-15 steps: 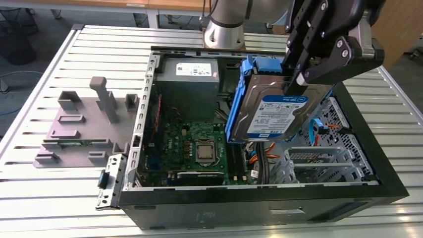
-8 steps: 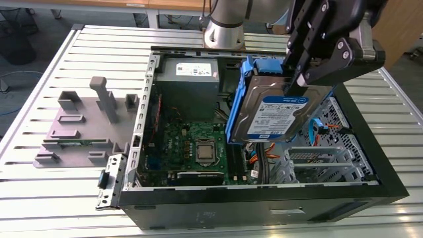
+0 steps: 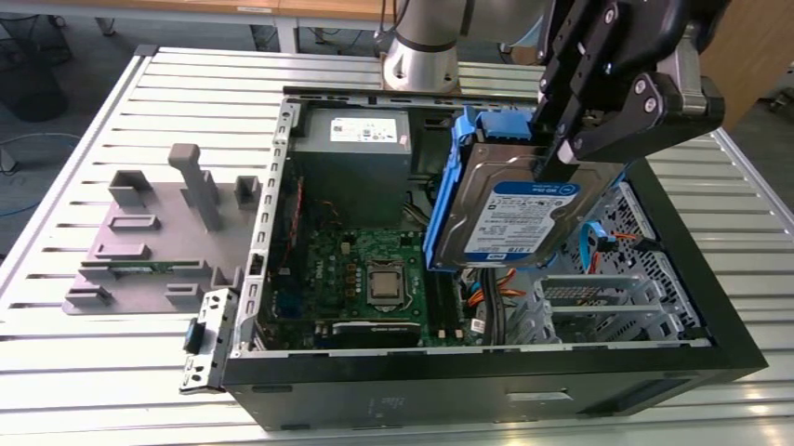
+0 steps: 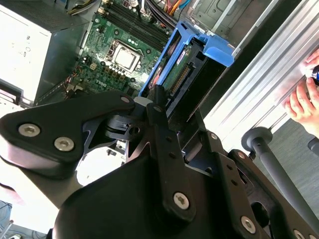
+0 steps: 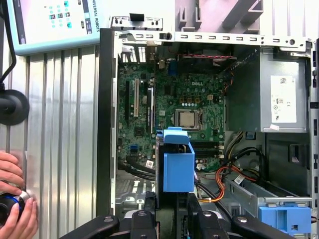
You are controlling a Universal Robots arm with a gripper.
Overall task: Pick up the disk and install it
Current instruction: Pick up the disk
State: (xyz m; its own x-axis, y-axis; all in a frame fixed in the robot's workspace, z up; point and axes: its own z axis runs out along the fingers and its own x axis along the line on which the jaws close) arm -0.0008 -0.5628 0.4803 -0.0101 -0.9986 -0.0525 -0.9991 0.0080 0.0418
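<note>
The black gripper (image 3: pixel 555 153) hangs over the open computer, and its two fingers are squeezed tight on the top edge of the disk (image 3: pixel 527 218). The disk is up in the air, not touching anything below. It stands almost on its edge, tipped a little, with its white-and-blue label facing the exterior camera. A blue carrier (image 3: pixel 444 200) wraps around its sides. The arm (image 3: pixel 422 42) comes up from its base at the back of the table, and the gripper points down into the box. Under the disk is the computer case (image 3: pixel 496 381), lying on its side with the cover off. Inside it lies the green motherboard (image 3: pixel 372 274), with a shiny square chip socket in its middle. The grey power supply box (image 3: pixel 353 139) sits at the far end of the case, just beside the disk. Orange cables (image 5: pixel 224 174) curl near a metal drive cage (image 3: pixel 596 297) in the corner of the case, on the exterior view's right. Outside the case, on the exterior view's left, stands a grey stand (image 3: pixel 155 237) with upright posts. All of this rests on a silver metal table (image 3: pixel 99 372) made of long ribs. In the second wrist view, a person's hand (image 4: pixel 303 102) rests at the table's edge. In the first wrist view, a control tablet (image 5: pixel 55 20) shows at the top left. Past the table there is a wooden desk top (image 3: pixel 335 7) and a grey floor.
</note>
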